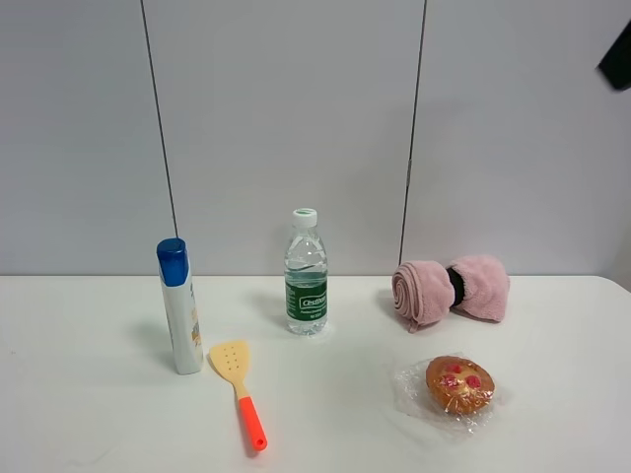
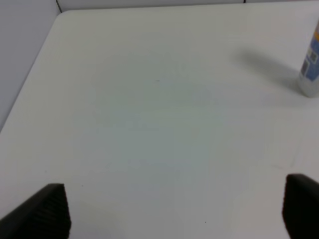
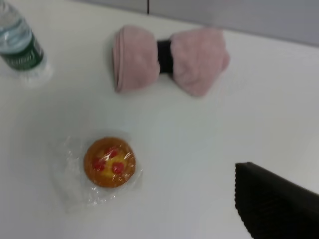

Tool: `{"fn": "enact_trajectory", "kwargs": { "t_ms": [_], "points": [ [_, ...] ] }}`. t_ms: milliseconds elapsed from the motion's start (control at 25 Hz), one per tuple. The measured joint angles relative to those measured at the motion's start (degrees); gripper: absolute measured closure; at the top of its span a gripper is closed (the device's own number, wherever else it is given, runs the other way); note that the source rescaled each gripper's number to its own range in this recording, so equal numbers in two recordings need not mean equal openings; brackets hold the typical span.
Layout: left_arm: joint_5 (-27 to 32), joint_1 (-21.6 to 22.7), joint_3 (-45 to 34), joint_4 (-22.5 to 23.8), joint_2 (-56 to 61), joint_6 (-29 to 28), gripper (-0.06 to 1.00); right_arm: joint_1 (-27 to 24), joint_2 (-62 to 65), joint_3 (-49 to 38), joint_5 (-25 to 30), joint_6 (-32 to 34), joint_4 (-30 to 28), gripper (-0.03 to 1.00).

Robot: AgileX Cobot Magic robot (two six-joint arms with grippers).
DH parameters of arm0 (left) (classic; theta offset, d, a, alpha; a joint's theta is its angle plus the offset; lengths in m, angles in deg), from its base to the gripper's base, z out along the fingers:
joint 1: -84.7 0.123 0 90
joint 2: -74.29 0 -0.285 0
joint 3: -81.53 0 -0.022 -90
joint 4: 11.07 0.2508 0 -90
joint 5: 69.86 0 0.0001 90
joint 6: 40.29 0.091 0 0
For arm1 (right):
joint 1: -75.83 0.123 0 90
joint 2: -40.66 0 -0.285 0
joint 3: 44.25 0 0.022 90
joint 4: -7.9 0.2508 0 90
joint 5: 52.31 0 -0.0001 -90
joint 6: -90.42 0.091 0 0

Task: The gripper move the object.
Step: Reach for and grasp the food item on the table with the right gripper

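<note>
You are at the approach: the pastry (image 1: 459, 383) lies untouched on the bench (image 1: 99, 414) before the towel (image 1: 451, 289). Your right tool (image 3: 276, 204) hovers near; it is open. Left tool (image 2: 174, 204) gapes empty. Next, centre above the pastry.

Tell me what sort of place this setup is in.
Probably a robot test bench rather than a kitchen: a bare white table against a plain grey panel wall, with unrelated items spaced apart on it, a water bottle, a spatula and a wrapped pastry.
</note>
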Motion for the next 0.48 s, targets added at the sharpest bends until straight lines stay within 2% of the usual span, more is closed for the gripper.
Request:
{"fn": "enact_trajectory", "kwargs": {
  "t_ms": [280,480],
  "points": [
    [0.00,0.00,0.00,0.00,0.00,0.00,-0.06,6.95,-20.87,2.84,2.24,4.71,-4.65,-0.03],
    [0.00,0.00,0.00,0.00,0.00,0.00,-0.06,9.58,-30.48,2.90,-0.66,6.86,-8.56,-0.03]
  ]
}}
